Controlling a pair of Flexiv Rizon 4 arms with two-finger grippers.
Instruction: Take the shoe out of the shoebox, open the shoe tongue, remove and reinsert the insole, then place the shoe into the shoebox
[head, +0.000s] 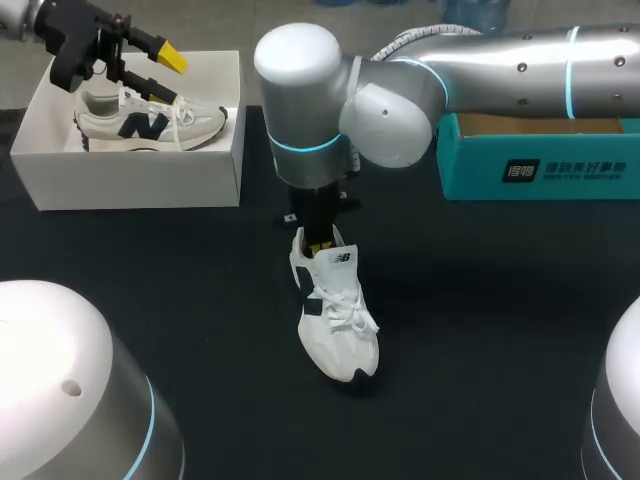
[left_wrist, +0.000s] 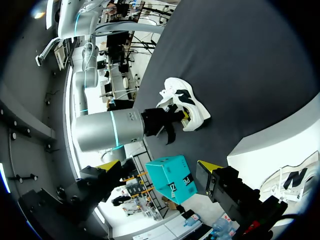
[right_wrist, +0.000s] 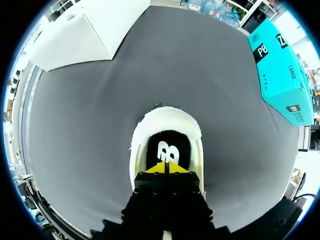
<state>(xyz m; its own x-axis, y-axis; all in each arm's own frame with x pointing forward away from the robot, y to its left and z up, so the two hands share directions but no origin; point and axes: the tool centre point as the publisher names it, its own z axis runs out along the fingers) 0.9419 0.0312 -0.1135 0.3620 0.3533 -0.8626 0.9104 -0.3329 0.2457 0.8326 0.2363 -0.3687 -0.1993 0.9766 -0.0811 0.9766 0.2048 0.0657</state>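
A white shoe (head: 337, 322) with dark side patches stands on the black table, toe toward the front edge. My right gripper (head: 320, 243) comes down at its heel end, shut, with the yellow tips inside the shoe's opening. In the right wrist view the right gripper (right_wrist: 166, 167) has its tips pressed together just over the black insole (right_wrist: 167, 147), ringed by the white collar; I cannot tell whether it pinches anything. My left gripper (head: 150, 62) hangs open above the white shoebox (head: 130, 170), which holds a second shoe (head: 150, 122). In the left wrist view the left gripper (left_wrist: 157, 167) is spread wide, far from the table shoe (left_wrist: 182, 102).
A teal box (head: 540, 160) sits at the back right of the table. The white shoebox occupies the back left corner. Black tabletop lies around the shoe on all sides.
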